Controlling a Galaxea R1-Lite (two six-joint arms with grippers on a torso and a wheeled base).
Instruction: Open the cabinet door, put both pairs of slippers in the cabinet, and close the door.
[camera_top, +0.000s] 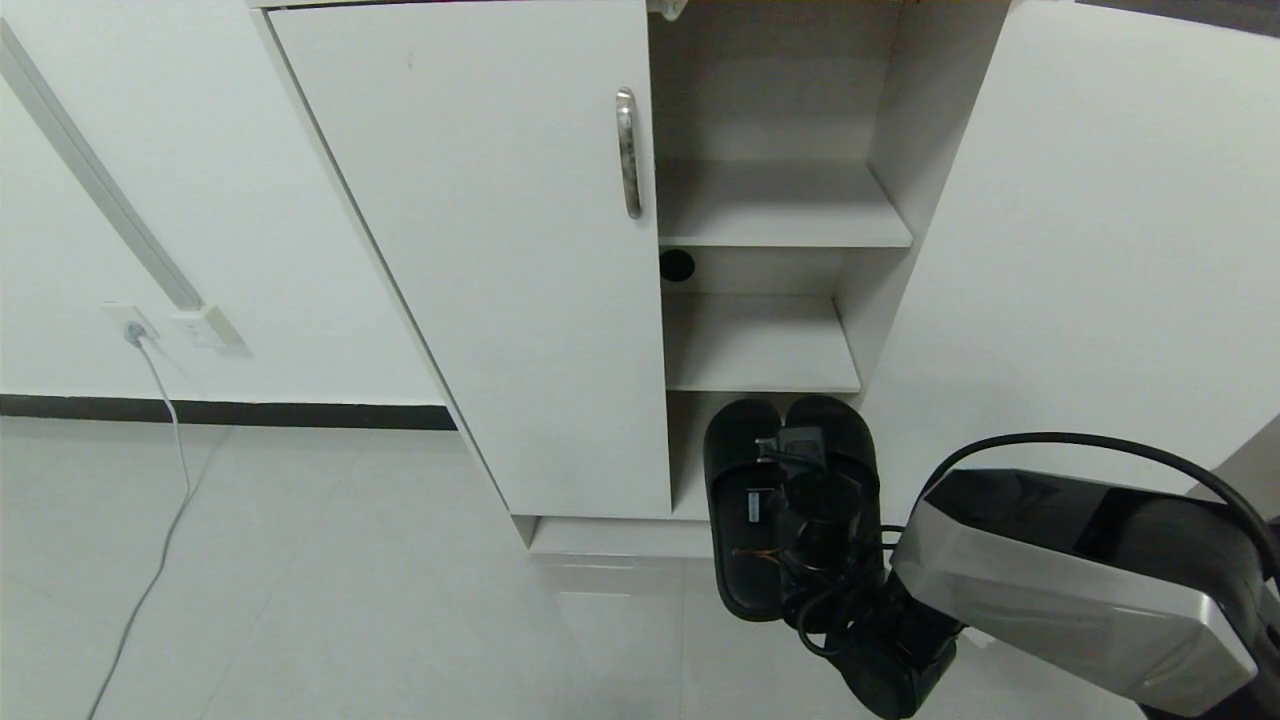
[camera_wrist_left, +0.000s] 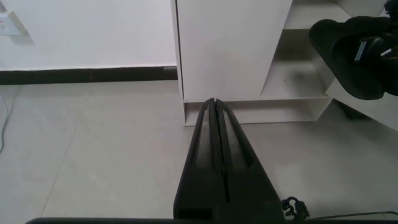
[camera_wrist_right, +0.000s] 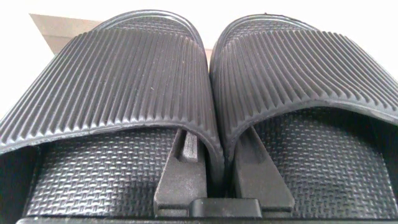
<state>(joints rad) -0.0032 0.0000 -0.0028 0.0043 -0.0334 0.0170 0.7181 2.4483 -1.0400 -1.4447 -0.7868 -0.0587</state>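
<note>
Black slippers (camera_top: 738, 480) tight in R gripper (camera_wrist_right: 217, 155)

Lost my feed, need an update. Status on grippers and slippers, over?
Left gripper shut, empty, low over floor. Right gripper shut on black slipper pair, at bottom compartment mouth. Door open, nothing blocking.

Silver-black arm (camera_top: 1070, 585), looped cable (camera_top: 1050, 440), black left fingers (camera_wrist_left: 204, 143)

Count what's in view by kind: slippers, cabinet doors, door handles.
Slippers: 2, black
Doors: 2, one shut, one open
Handle: 1
Total: 5
</note>
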